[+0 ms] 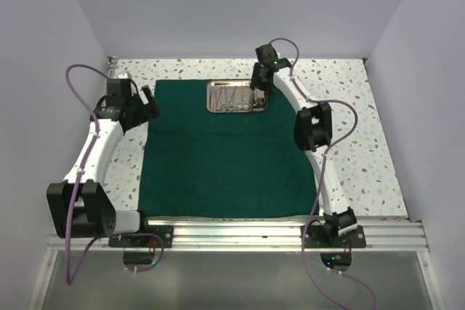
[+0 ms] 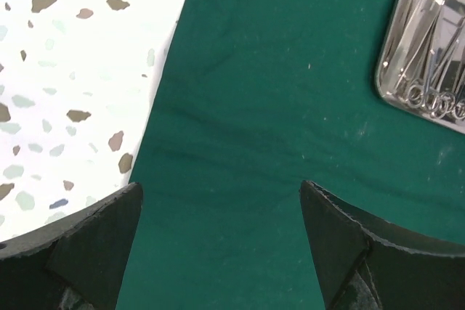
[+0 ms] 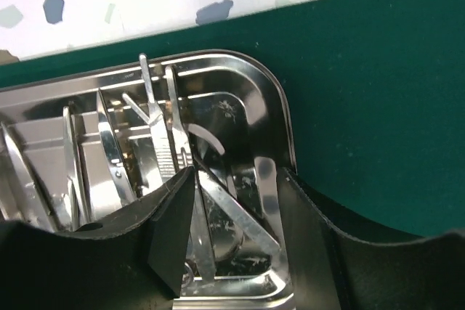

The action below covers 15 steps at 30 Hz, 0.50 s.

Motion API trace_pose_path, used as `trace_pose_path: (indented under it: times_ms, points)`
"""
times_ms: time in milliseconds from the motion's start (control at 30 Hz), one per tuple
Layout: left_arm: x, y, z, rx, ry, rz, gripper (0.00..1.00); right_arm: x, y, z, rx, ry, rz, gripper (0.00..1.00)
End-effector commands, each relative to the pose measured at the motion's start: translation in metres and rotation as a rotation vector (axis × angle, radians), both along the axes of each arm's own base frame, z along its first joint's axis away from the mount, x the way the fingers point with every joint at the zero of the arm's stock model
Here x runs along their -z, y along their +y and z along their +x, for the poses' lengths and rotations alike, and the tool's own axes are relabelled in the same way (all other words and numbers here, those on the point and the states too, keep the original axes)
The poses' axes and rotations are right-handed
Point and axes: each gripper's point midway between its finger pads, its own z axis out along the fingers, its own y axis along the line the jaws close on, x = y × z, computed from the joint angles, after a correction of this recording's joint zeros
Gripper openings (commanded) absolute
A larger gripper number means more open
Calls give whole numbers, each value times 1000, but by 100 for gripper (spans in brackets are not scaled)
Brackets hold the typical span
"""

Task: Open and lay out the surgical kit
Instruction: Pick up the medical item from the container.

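Note:
The dark green cloth [image 1: 225, 157] lies spread flat on the table. The steel tray [image 1: 236, 97] sits on its far middle part and holds several steel tools. My right gripper [image 1: 260, 81] is at the tray's right end. In the right wrist view it [image 3: 236, 186] is open, one finger inside the tray [image 3: 269, 85] and one at its right rim, with the tweezers [image 3: 218, 215] lying between them. My left gripper [image 1: 150, 103] is open and empty over the cloth's left edge [image 2: 276, 107]. The tray with scissors [image 2: 429, 99] shows at the upper right there.
The speckled white tabletop [image 1: 349, 121] surrounds the cloth. White walls close in the left, far and right sides. An aluminium rail [image 1: 240, 234] with both arm bases runs along the near edge.

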Motion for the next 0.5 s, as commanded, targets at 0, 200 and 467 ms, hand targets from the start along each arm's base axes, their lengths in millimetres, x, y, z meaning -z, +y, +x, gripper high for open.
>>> trace_pose_path:
  times_ms: [0, 200, 467]
  points:
    - [0, -1, -13, 10, -6, 9, 93, -13, 14, 9, -24, -69, -34, 53]
    - [-1, 8, -25, -20, 3, 47, 93, -4, 35, 0, -80, -70, -73, 53]
    - [1, 9, -28, -14, 7, 54, 93, 15, 34, -14, -104, -21, -132, 49]
